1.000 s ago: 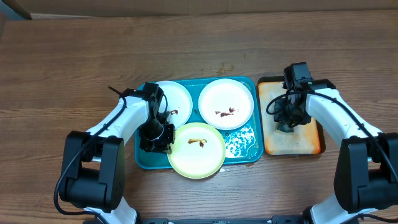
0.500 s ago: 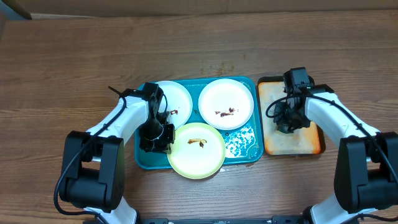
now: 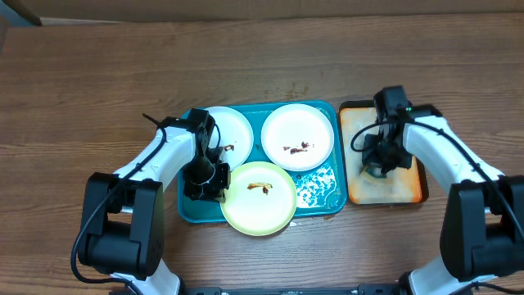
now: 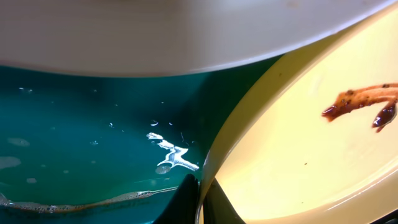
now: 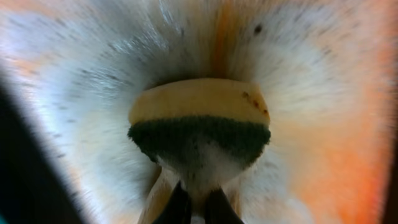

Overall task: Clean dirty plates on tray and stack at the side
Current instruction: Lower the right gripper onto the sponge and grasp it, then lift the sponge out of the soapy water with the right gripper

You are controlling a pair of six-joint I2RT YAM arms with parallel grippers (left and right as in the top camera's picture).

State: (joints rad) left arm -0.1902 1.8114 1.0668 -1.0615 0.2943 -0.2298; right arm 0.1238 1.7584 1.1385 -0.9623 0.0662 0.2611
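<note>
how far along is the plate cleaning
Done: nothing; no plate is stacked aside. In hand: left hand pinches the yellow-green plate by its rim, right hand grips the sponge at the orange tray. Left: wiping and stacking all three smeared plates on the teal tray.

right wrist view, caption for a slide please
Right hand pinching a yellow-and-green sponge, with the foamy orange tray behind it.

Brown wood-grain table (image 3: 246, 57): teal-blue rectangular plastic tray (image 3: 327, 210) near centre, smaller orange dark-rimmed tray (image 3: 385, 188) just beside it at 3 o'clock.
</note>
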